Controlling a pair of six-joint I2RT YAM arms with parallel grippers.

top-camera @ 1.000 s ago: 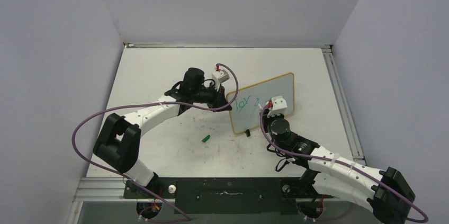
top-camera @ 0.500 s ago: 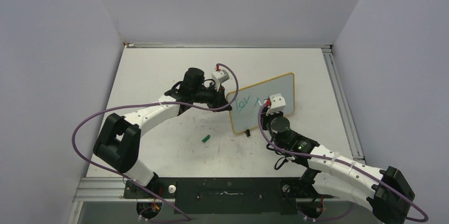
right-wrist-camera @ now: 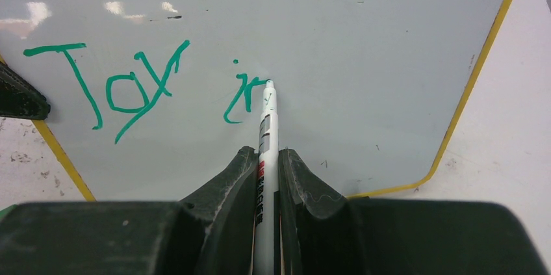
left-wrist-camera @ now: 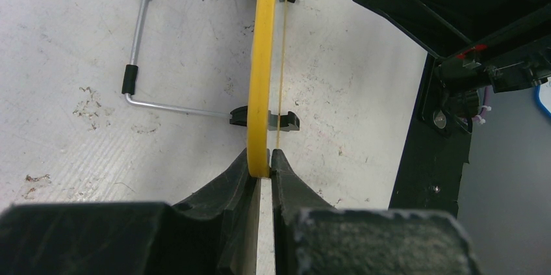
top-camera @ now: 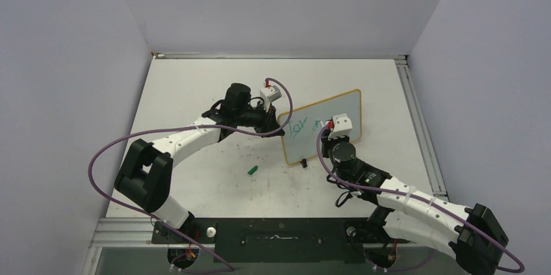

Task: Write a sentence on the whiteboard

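The whiteboard (top-camera: 338, 107), white with a yellow rim (right-wrist-camera: 473, 80), stands tilted mid-table. My left gripper (top-camera: 281, 129) is shut on its left edge; the left wrist view shows the yellow rim (left-wrist-camera: 262, 73) pinched between the jaws (left-wrist-camera: 262, 158). My right gripper (right-wrist-camera: 266, 158) is shut on a white marker (right-wrist-camera: 266, 151) whose tip touches the board. The sentence (right-wrist-camera: 140, 83) reads "Toy" and a partly drawn "in" in teal-green. It also shows in the top view (top-camera: 303, 127). The right gripper (top-camera: 325, 133) is in front of the board.
A small green marker cap (top-camera: 253, 170) lies on the table in front of the board's left side. A wire stand (left-wrist-camera: 140, 41) with black feet props the board from behind. The table's right rail (top-camera: 422, 125) runs close by.
My right gripper has moved slightly up and right along the board with the marker, adding to the stroke after "Toy". The left arm and board have not moved.
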